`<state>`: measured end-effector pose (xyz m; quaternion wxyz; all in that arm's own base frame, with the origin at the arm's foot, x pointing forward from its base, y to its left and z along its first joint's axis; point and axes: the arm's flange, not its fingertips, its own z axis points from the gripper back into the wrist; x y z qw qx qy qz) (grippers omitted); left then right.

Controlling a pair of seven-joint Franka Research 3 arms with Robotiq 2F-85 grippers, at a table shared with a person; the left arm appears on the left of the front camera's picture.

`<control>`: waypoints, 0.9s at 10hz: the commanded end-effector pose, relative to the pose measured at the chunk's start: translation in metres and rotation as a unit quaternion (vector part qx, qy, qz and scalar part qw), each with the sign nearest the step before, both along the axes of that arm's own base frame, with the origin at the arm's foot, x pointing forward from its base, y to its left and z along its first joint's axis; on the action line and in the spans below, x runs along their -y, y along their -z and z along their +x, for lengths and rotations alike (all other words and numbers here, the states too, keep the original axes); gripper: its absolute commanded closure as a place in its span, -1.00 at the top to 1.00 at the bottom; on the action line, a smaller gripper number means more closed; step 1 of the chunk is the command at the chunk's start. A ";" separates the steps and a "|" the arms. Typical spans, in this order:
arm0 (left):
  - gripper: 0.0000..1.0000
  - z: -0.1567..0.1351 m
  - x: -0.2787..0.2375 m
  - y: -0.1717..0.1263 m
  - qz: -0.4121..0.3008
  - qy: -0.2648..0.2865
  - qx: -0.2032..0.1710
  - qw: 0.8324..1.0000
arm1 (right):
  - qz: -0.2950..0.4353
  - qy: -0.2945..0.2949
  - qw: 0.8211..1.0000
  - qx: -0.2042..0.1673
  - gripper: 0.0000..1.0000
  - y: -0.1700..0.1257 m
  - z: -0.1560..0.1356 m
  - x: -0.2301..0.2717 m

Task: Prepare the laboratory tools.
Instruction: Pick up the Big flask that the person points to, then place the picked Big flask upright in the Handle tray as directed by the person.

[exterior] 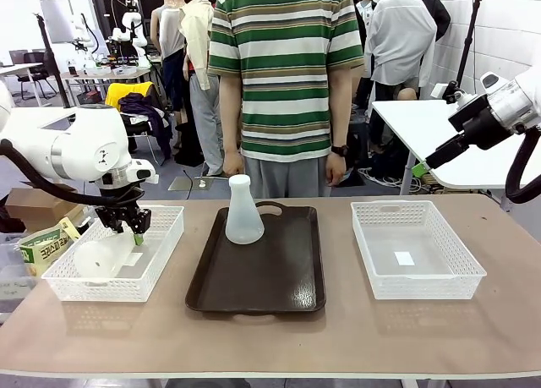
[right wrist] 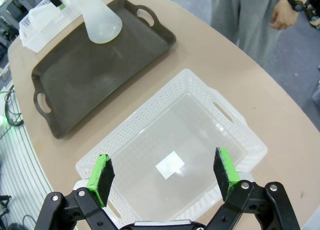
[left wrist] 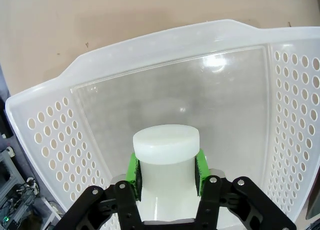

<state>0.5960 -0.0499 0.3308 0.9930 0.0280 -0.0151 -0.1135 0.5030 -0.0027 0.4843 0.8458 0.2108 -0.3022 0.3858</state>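
One frosted-white flask stands upright at the back of the dark brown tray; the right wrist view has this flask at its top left. The other flask lies on its side in the left white basket. My left gripper reaches down into that basket. In the left wrist view the left gripper is shut on the flask's neck, a green pad on each side. My right gripper hangs high at the right. It is open above the right basket.
A person in a striped shirt stands at the far side behind the tray, arms down. The right basket holds a small white paper label. A box sits off the table's left edge.
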 end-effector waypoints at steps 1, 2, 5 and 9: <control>-1.00 0.001 -0.001 0.000 0.001 -0.001 0.000 1.000 | -0.008 0.003 1.000 0.000 1.00 -0.001 0.000 -0.002; -1.00 0.001 -0.001 0.000 0.001 -0.001 0.000 1.000 | -0.008 0.003 1.000 0.000 1.00 -0.001 0.000 -0.002; -1.00 0.001 -0.001 0.000 0.001 -0.001 0.000 1.000 | -0.008 0.003 1.000 0.000 1.00 -0.001 0.000 -0.002; -1.00 0.001 -0.001 0.000 0.001 -0.001 0.000 1.000 | -0.008 0.003 1.000 0.000 1.00 -0.001 0.000 -0.002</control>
